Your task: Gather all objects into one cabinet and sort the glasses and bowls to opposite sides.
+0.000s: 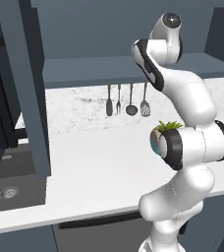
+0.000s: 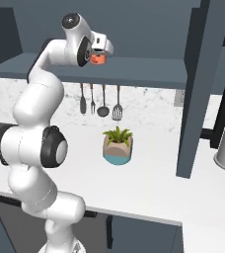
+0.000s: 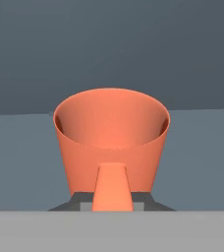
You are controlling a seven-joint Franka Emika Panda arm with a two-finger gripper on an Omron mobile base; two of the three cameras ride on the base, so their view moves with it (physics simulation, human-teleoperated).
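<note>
Right now your gripper (image 2: 99, 55) is clamped on the orange cup (image 3: 111, 135) by its handle, over the cabinet's shelf floor (image 2: 134, 66). Open shelf runs toward 3 o'clock; the shelf's front edge sits just below the cup.

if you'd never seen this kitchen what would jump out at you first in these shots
The bright orange cup stands out first: it sits large in the middle of the hand view, handle toward the camera, and the gripper is shut on it up at the dark slate-blue cabinet shelf. Next comes the big white arm, bent high over the white counter. A small potted plant sits below a row of hanging utensils.
</note>
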